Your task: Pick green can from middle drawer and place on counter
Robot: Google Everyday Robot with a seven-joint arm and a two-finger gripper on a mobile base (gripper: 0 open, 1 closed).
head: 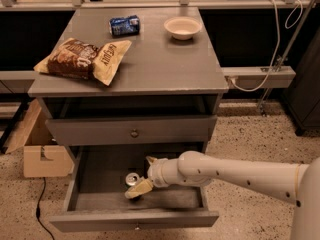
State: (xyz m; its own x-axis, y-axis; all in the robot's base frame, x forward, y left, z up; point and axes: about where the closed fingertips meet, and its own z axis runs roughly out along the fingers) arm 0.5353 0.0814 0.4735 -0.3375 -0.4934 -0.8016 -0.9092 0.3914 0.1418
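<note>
gripper (144, 176) beside can (132, 178) in middle drawer (100, 170), bag (82, 59) and bowl (182, 27) on counter (165, 66)

Matt grey counter (165, 66); glossy chip bag (82, 59); smooth claw (141, 177) in middle drawer (100, 166).

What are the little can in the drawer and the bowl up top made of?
The green can looks like metal: its top shines silver. The bowl could be plastic or ceramic, hard to say: pale, smooth, not shiny. The claw is down in the middle drawer, right at the can.
</note>
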